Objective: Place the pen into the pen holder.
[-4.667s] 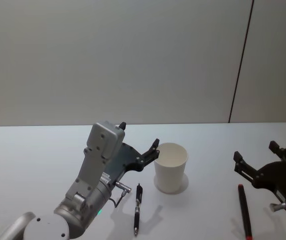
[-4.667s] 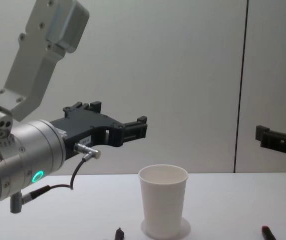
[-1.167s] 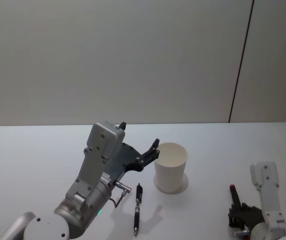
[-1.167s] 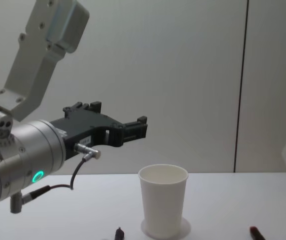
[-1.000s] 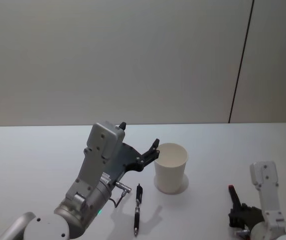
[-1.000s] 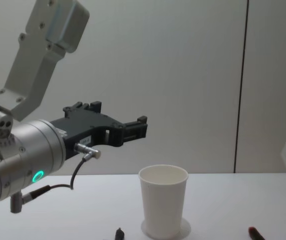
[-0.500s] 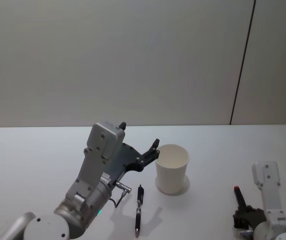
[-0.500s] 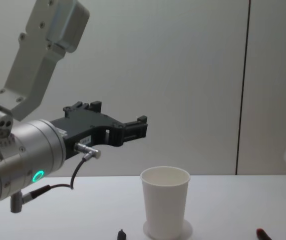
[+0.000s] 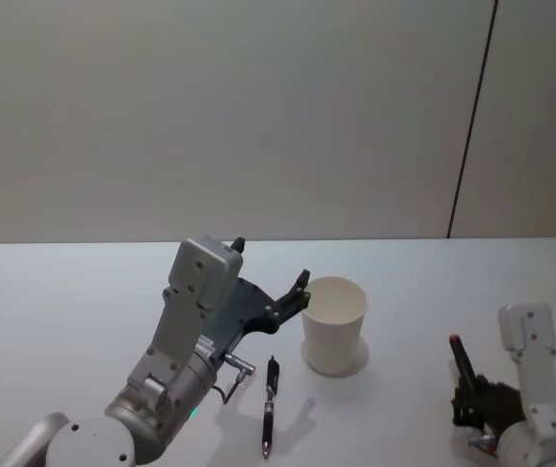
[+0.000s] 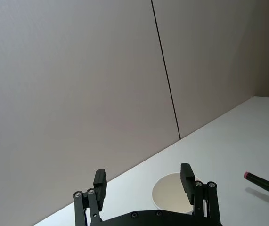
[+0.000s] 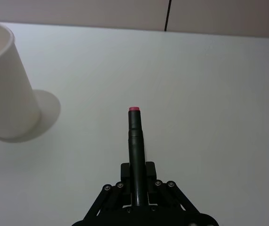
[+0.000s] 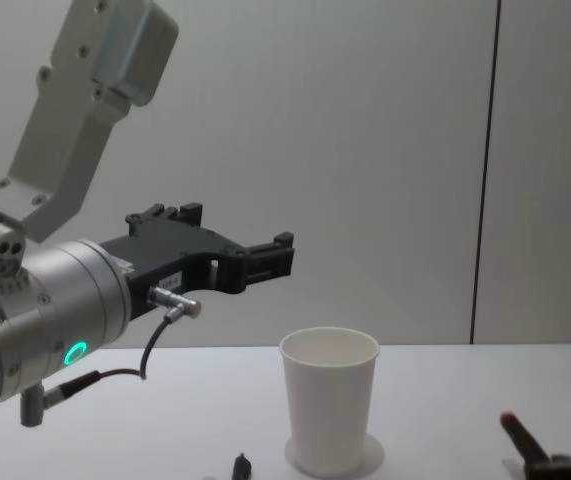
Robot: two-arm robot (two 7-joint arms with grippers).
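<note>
The pen holder, a white paper cup [image 9: 335,326], stands upright at the table's middle and shows in the chest view [image 12: 329,400] and right wrist view [image 11: 4,103]. My right gripper [image 9: 477,404] is shut on a dark pen with a red end [image 9: 462,362], to the right of the cup. In the right wrist view the pen [image 11: 135,136] sticks forward from the right gripper [image 11: 136,181], above the table. In the chest view its red end [image 12: 512,428] tilts upward. My left gripper [image 9: 271,263] hovers open just left of the cup, holding nothing [image 10: 143,181].
A second black pen [image 9: 270,404] lies on the white table [image 9: 73,311] in front of the cup, under my left arm; its tip shows low in the chest view [image 12: 240,466]. A plain wall stands behind the table.
My right gripper came down, shut on the red-ended pen that lay on the table, and has lifted it with the red end tilting up. The left arm has not moved.
</note>
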